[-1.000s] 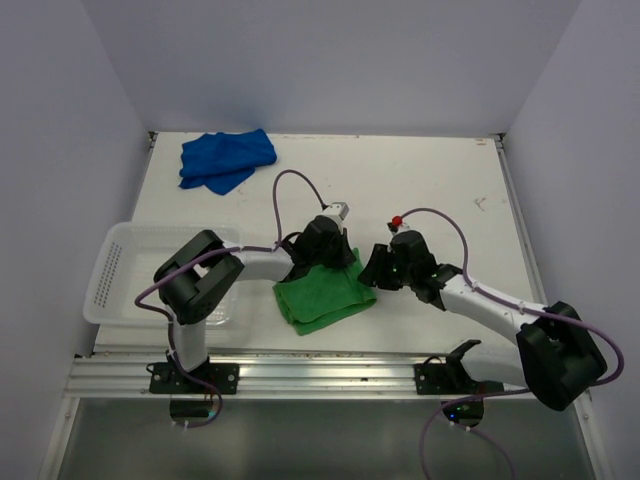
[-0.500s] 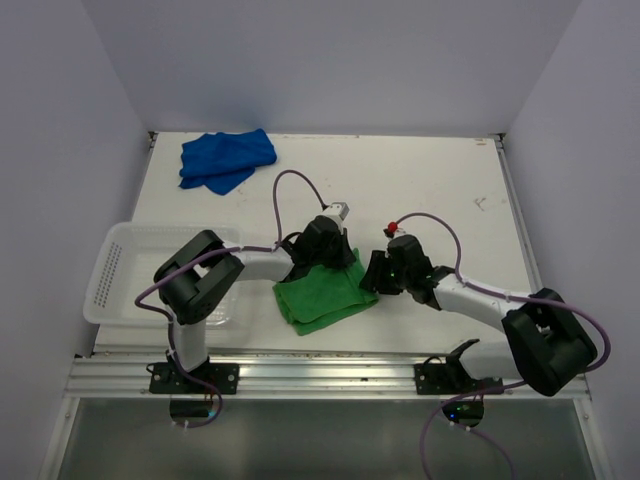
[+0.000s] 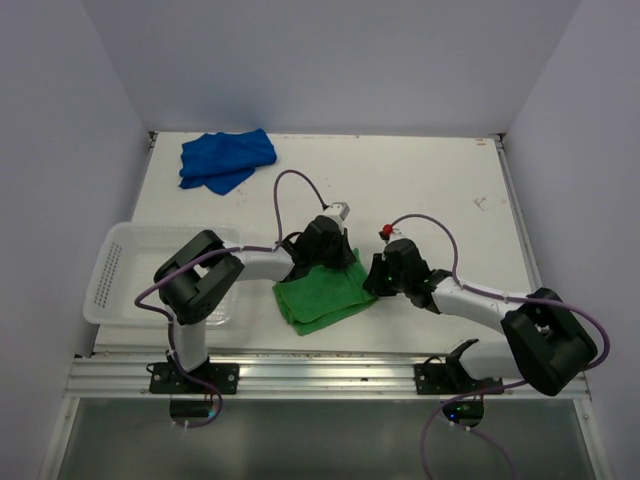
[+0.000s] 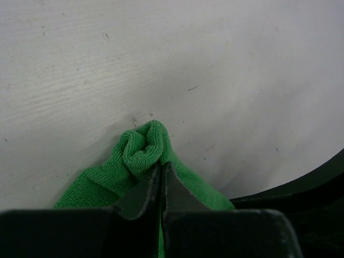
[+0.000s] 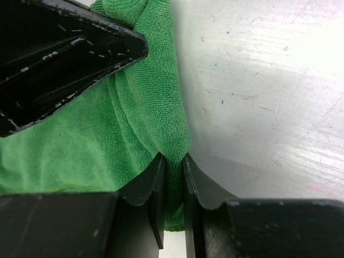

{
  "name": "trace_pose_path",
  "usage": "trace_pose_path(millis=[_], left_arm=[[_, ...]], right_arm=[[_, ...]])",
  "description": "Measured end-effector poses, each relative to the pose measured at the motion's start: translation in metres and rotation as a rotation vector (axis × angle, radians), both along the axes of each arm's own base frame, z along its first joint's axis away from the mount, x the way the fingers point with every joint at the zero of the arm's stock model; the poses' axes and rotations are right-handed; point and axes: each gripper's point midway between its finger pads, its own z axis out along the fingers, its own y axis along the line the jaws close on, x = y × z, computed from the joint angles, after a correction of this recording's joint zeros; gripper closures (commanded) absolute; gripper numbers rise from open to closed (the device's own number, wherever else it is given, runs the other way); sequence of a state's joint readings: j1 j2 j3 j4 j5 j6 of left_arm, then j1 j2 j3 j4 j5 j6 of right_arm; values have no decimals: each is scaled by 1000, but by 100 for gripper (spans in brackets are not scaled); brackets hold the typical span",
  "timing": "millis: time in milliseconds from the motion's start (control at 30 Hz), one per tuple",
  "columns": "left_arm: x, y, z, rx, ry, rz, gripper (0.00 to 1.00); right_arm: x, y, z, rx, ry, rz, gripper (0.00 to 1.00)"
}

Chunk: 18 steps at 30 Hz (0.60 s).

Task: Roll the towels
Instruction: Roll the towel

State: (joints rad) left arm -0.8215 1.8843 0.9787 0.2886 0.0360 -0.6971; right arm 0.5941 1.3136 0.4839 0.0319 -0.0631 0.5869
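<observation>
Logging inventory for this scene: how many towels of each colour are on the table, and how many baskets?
green towel: 1
blue towel: 1
basket: 1
Total: 3

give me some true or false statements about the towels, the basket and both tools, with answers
1. The left tool is shut on the green towel. True.
2. The blue towel lies in the white basket. False: it lies on the table at the far left corner, apart from the white basket.
3. The right tool pinches an edge of the green towel. True.
4. The green towel is rolled into a tight tube. False: it lies mostly flat and folded, bunched only where the two tools grip it.
</observation>
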Motion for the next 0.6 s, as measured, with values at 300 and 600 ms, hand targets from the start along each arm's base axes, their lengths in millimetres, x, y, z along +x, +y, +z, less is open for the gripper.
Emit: trace_pose_path(millis=[300, 600], left_arm=[[0, -2, 6, 20, 32, -13, 89], [28, 19, 50, -42, -2, 45, 75]], right_arm=[[-11, 12, 7, -216, -193, 84, 100], [-11, 0, 9, -417, -303, 58, 100]])
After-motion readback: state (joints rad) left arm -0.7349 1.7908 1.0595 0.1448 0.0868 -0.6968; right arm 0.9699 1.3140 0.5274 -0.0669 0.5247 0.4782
